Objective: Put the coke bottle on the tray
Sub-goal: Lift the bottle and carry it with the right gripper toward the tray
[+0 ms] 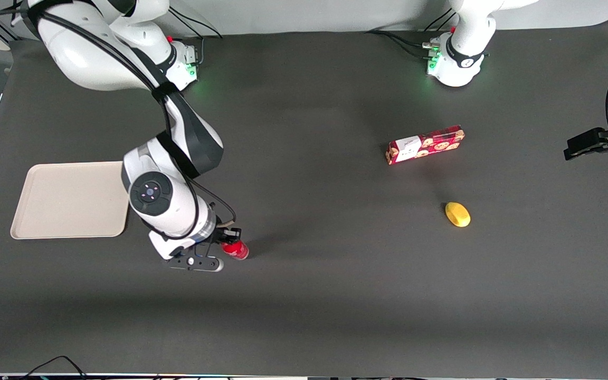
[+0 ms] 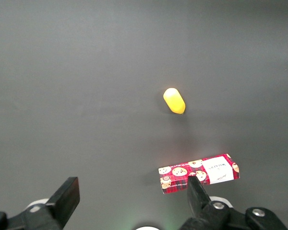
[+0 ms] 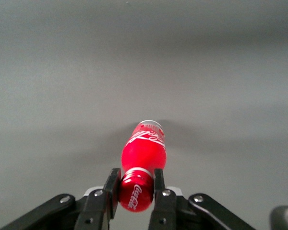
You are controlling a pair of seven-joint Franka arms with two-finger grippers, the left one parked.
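The gripper point(image 3: 136, 190) sits in the lower left of the front frame, its fingers point(image 3: 112, 188) clamped on the cap end of the bottle point(image 3: 143, 152), which hangs just above the table point(image 1: 335, 295). The tray point(image 1: 66, 200) lies at the left edge of that frame, close to the gripper. A cookie box point(image 1: 425, 144) and a yellow fruit point(image 1: 457, 214) lie at right of centre.

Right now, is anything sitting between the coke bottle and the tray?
Nothing visible. The gripper is shut on the coke bottle, and only bare table separates it from the tray. The cookie box and yellow object lie toward the parked arm's end.
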